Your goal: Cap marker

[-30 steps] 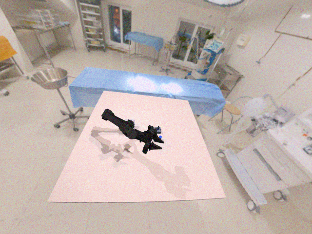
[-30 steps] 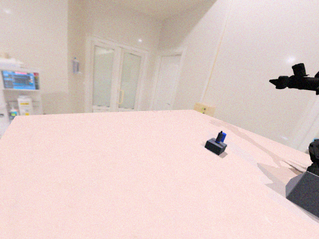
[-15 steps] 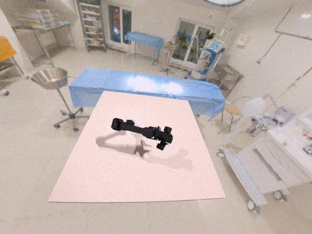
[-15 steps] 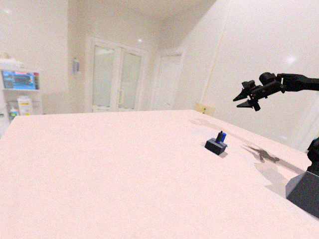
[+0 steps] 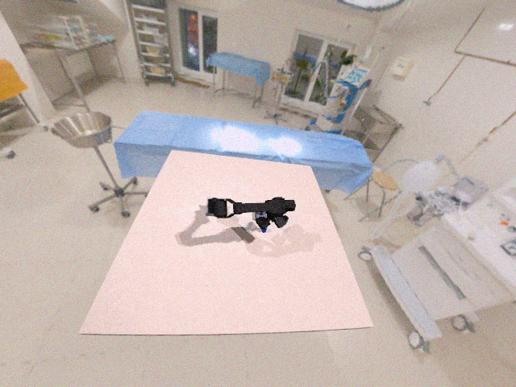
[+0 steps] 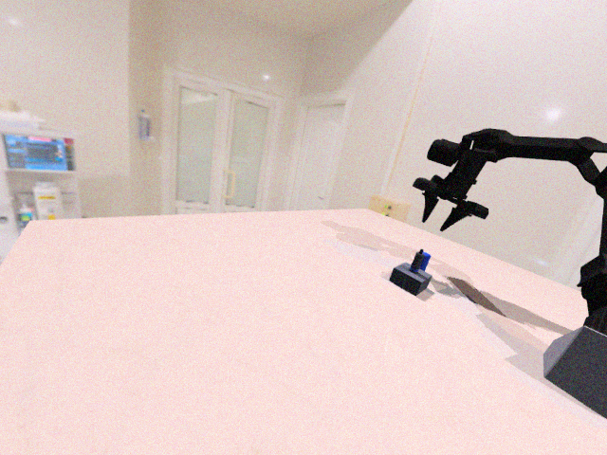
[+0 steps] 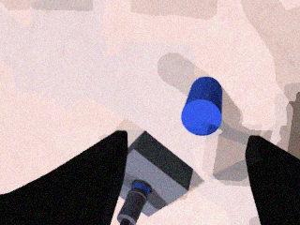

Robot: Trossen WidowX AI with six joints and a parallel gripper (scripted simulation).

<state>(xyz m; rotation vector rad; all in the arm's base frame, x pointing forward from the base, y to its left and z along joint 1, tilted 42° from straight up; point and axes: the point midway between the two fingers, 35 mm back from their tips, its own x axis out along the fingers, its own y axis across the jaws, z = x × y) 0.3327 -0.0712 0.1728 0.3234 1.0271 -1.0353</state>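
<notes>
The blue cap (image 5: 264, 230) (image 6: 427, 258) (image 7: 202, 117) stands upright on the table beside the holder block. The dark holder block (image 5: 260, 214) (image 6: 409, 280) (image 7: 161, 172) holds the upright dark marker (image 6: 417, 261) (image 7: 133, 204), whose tip is bare and points up. A blue band shows at the marker's foot in the wrist view. My gripper (image 5: 271, 225) (image 6: 432, 226) (image 7: 188, 143) is open and empty, pointing down well above the block and cap. In the wrist view the cap shows ahead of the gap between the fingers, and the left finger hides part of the block.
The pale table (image 5: 216, 287) (image 6: 220, 318) carries the arm's base (image 6: 580, 367), at the right in the exterior view. Arm shadows and a dark brown patch (image 5: 243, 234) (image 6: 475, 296) lie near the block. A blue-draped bed (image 5: 166, 133) stands beyond the far table edge.
</notes>
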